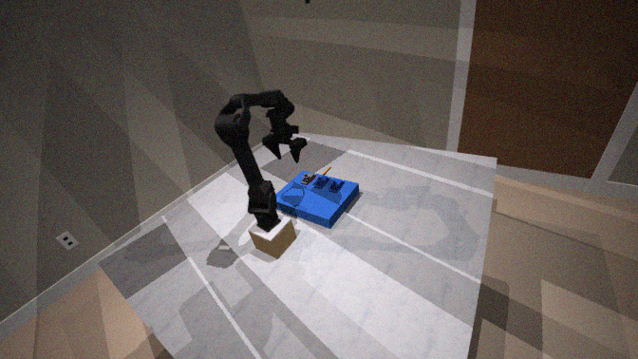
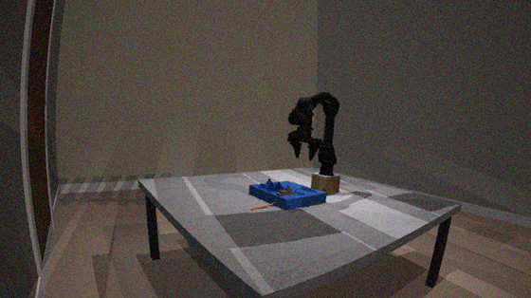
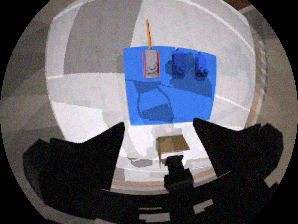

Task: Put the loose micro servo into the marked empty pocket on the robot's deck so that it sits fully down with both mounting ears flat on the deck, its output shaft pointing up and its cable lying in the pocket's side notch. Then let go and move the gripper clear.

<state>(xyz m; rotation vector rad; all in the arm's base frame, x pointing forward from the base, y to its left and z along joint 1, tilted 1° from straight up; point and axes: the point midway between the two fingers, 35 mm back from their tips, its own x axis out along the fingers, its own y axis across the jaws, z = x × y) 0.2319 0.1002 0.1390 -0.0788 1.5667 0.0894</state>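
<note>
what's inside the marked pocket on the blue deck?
The micro servo sits inside the red-outlined pocket on the blue deck, its orange cable running off the deck edge. Seating depth and ears are too small to tell.
</note>
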